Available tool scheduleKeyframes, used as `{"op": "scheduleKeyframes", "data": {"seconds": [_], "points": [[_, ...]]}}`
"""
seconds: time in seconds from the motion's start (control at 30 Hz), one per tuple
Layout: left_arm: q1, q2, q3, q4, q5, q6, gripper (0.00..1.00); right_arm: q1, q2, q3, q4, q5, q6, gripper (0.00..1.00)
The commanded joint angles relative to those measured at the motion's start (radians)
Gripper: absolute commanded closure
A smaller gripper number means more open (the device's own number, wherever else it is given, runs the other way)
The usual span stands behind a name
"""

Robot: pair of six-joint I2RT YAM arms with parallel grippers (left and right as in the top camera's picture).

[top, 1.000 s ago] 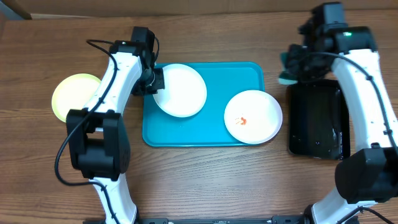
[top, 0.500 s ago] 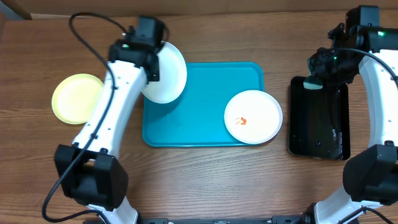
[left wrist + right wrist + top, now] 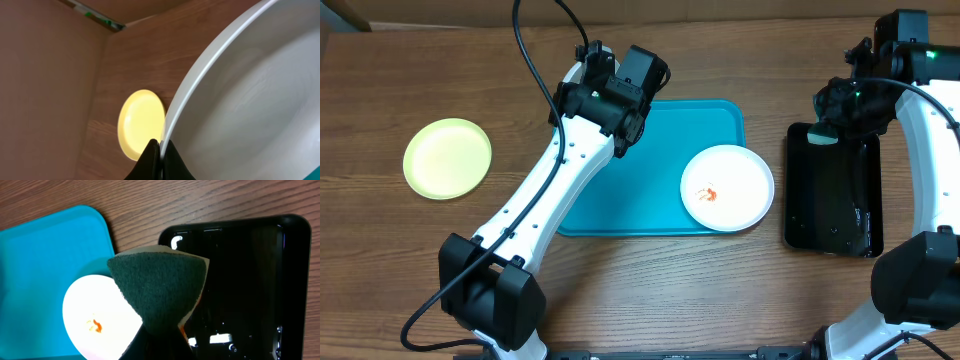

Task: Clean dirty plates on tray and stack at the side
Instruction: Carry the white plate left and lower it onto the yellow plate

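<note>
- Plates are seen in three places; one white plate (image 3: 250, 100) is pinched by its rim in the left gripper (image 3: 159, 150), whose jaws are closed narrowly on that rim.
- That plate is held in the air and tilted, above the far-left corner of the tray (image 3: 650, 195); in the overhead view it is hidden by the left arm.
- The yellow plate (image 3: 447, 158) is laid flat on the table (image 3: 650, 300), left of the tray and well apart from it.
- The smeared plate (image 3: 727, 188), white with an orange-red mark at its centre, is laid at the tray's right end, overlapping the right rim.
- A sponge (image 3: 160, 285) is clamped in the right gripper (image 3: 160, 341), with its dark green scouring face turned toward the wrist camera.
- The right gripper is held above the far-left corner of the black tray (image 3: 830, 215).
- The black tray is set on the table just right of the tray, and a narrow gap is left between them.
- Bright glints are seen inside the black tray; whether liquid is held there cannot be told.
</note>
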Motion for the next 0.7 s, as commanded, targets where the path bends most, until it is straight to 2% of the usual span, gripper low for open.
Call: {"op": "scheduleKeyframes", "data": {"seconds": [0.0, 0.2, 0.33, 0.43, 0.67], "points": [[0.002, -0.013, 0.023, -0.005, -0.072, -0.033, 0.96, 0.003, -0.006, -0.006, 0.003, 0.006, -0.008, 0.96], [0.004, -0.013, 0.023, -0.009, -0.063, -0.037, 0.96, 0.003, -0.006, -0.006, 0.003, 0.006, -0.008, 0.96], [0.026, -0.013, 0.023, -0.014, 0.028, -0.043, 0.96, 0.003, -0.006, -0.006, 0.003, 0.006, -0.008, 0.96], [0.069, -0.013, 0.023, -0.033, 0.142, -0.093, 0.96, 0.003, -0.006, -0.006, 0.002, 0.007, -0.008, 0.96], [0.246, -0.013, 0.022, -0.069, 0.616, -0.119, 0.96, 0.003, -0.006, -0.006, 0.002, 0.006, -0.008, 0.96]]}}
